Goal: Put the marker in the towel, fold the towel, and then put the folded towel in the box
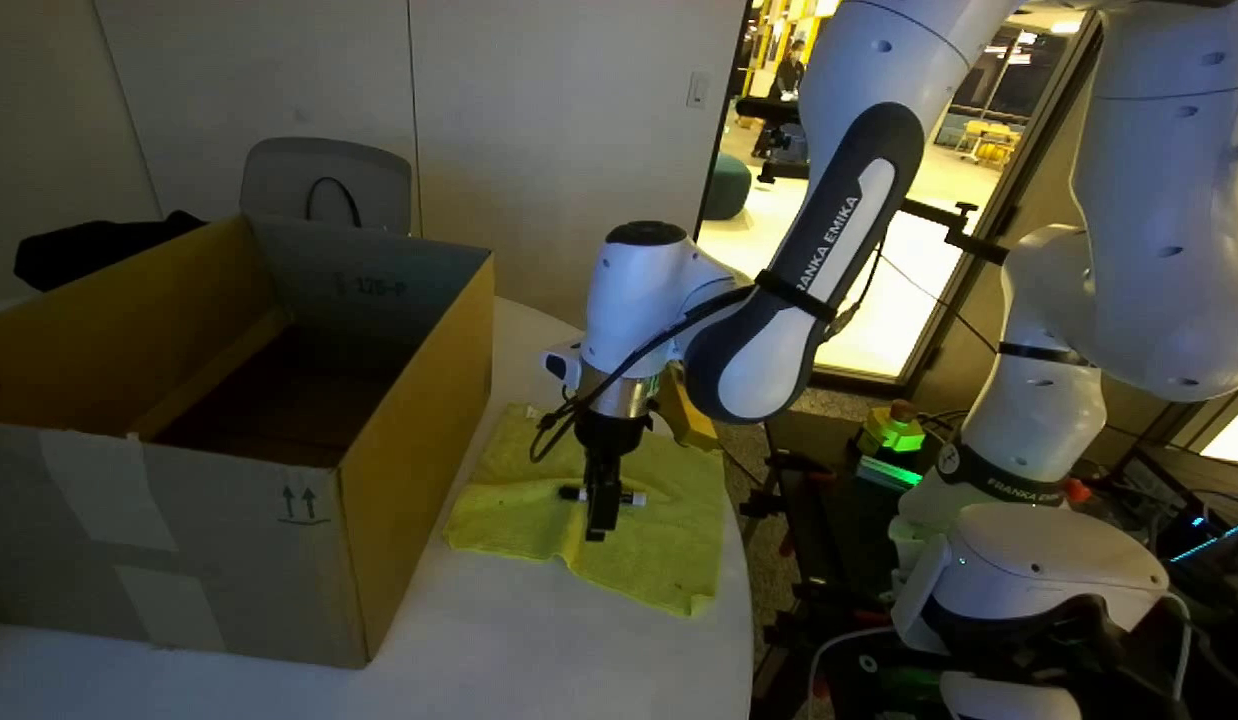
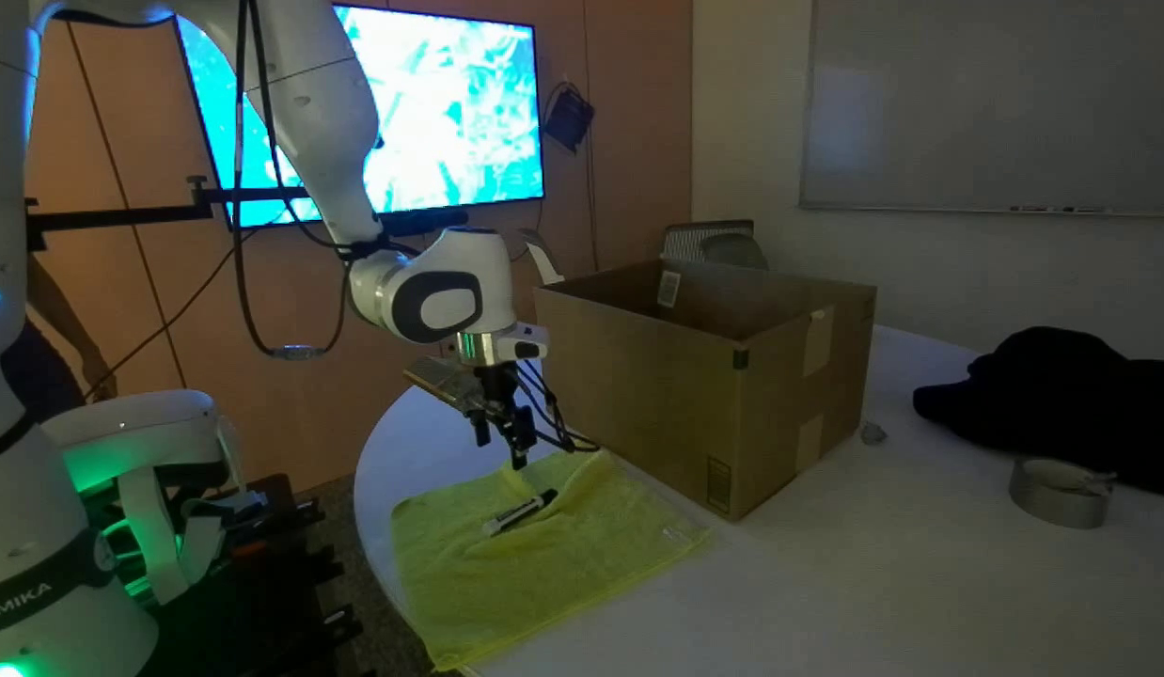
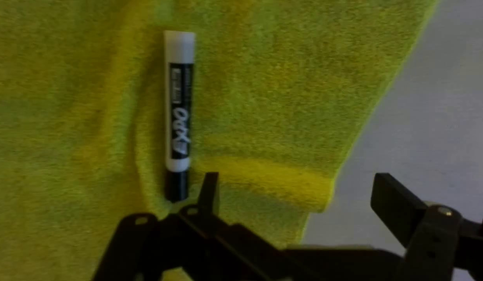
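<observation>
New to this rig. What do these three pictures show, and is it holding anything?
The machine is a white jointed robot arm ending in a black two-fingered gripper. Two pictures look in from outside; the close-up is shot from the arm's wrist. On the white curved-edged table lies a spread, slightly wrinkled yellow-green cloth towel with a slim black-and-white marker on top. Beside the towel stands an open brown cardboard box. The jaws are apart and nothing is held.
</observation>
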{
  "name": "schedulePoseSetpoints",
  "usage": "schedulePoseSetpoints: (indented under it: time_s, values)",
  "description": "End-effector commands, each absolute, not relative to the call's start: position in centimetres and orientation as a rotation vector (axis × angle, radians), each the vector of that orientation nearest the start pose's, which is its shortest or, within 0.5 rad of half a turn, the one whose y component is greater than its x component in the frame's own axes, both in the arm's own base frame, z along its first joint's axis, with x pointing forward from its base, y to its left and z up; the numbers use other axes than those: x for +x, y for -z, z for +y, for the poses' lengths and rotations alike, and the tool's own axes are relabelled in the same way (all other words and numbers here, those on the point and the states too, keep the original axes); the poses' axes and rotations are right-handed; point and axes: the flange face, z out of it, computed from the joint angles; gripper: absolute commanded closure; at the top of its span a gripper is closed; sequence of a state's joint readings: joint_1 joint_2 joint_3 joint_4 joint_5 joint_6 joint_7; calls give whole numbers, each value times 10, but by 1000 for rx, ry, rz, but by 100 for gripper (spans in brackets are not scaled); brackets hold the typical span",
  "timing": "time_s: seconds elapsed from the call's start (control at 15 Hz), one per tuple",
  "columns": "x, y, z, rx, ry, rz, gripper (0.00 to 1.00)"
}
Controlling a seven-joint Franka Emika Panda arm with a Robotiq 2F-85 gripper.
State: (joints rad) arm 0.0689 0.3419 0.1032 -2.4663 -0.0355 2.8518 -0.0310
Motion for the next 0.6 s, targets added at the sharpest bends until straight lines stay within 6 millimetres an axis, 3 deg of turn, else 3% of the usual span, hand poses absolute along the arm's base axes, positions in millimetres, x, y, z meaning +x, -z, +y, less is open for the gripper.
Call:
schedulePoseSetpoints:
  time_s: [0.0,0.13,0.53]
  values:
    - [461,-158,122,-3027,105,-467,0]
    - [458,-148,132,-3026,88,-524,0]
    - [455,-116,129,-3038,14,-544,0]
